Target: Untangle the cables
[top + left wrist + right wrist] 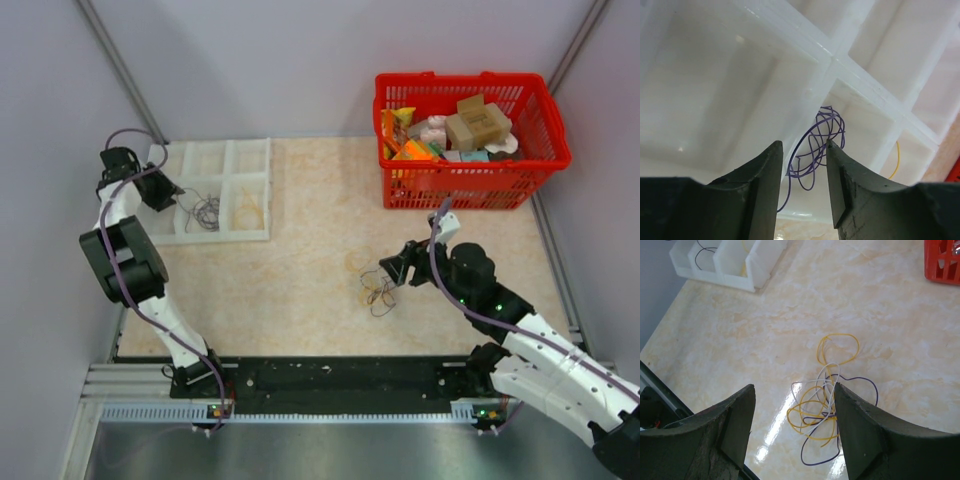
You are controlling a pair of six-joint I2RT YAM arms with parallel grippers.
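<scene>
A tangle of yellow, white and purple cables (378, 290) lies on the table, right of centre. My right gripper (390, 268) hovers just beside it. In the right wrist view the tangle (827, 400) sits between and beyond the right gripper (793, 387), which is open and holds nothing. A loose purple cable (205, 210) lies coiled in a compartment of the white tray (270, 190), and a yellow cable (248, 212) lies in the compartment beside it. My left gripper (172, 197) is over the tray. Seen from the wrist, the left gripper (804, 145) is open, with the purple coil (826, 131) just past its tips.
A red basket (470, 190) full of boxes and packets stands at the back right. The white tray's dividers (860, 75) are below the left fingers. Grey walls enclose the table on three sides.
</scene>
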